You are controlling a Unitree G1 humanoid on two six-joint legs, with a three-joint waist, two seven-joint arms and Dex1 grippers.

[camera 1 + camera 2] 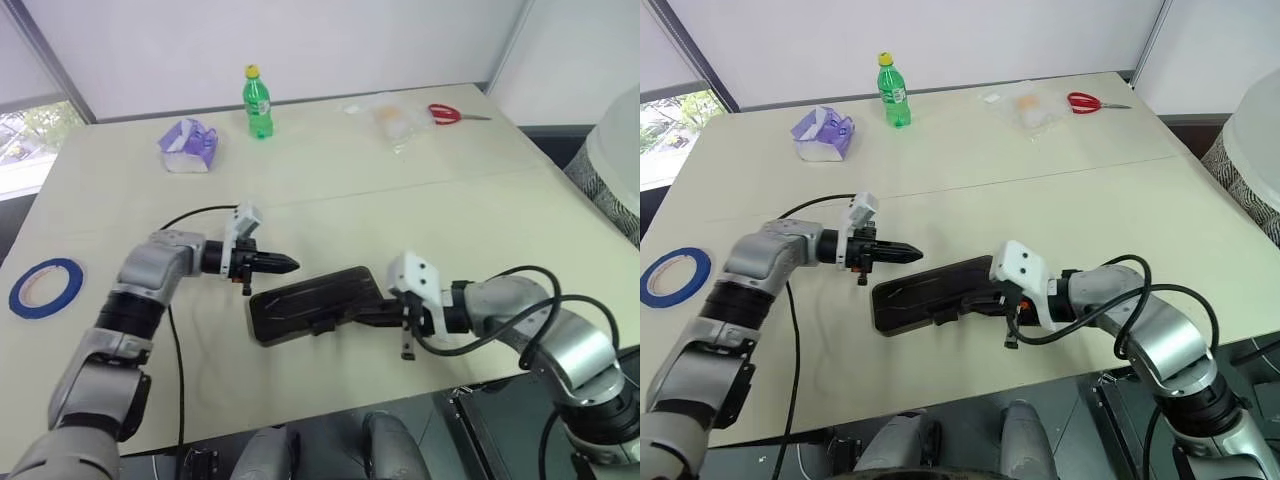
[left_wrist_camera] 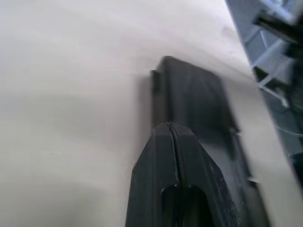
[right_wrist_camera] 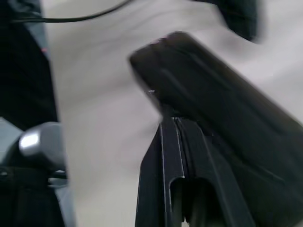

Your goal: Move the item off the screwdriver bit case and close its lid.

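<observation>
Screwdriver bit case [image 1: 315,302] sits flat on the bench [image 1: 420,200] with the smoky-brown lid [image 1: 940,288] down over the tray, looks shut from the head views, though I can't tell if the latch is actually caught.

Left pincer [image 1: 288,264] has its two black fingers pressed together, nothing between them. It hovers just off the case's far-left corner, tips pointing toward the right arm, and I can't tell whether it touches the case. In the left wrist view the closed fingers [image 2: 170,156] line up along the dark case [image 2: 194,99].

Right pincer [image 3: 174,124] is also pinched closed, holding nothing. It comes in low from the case's right end, tips right at the near edge of the lid; the right wrist view shows the tips against the dark case [image 3: 213,104], but contact is hard to call through the blur.

Blue tape ring [image 1: 45,287] lies flat on the bench well off to the left of the left pincer, nowhere near the case, close to the bench's left edge.

Further back beyond both pincers: a green bottle [image 1: 258,102] standing upright, a purple-and-white packet [image 1: 188,145] to its left, a clear plastic bag [image 1: 392,120], and red-handled scissors [image 1: 450,114] at the far right.
</observation>
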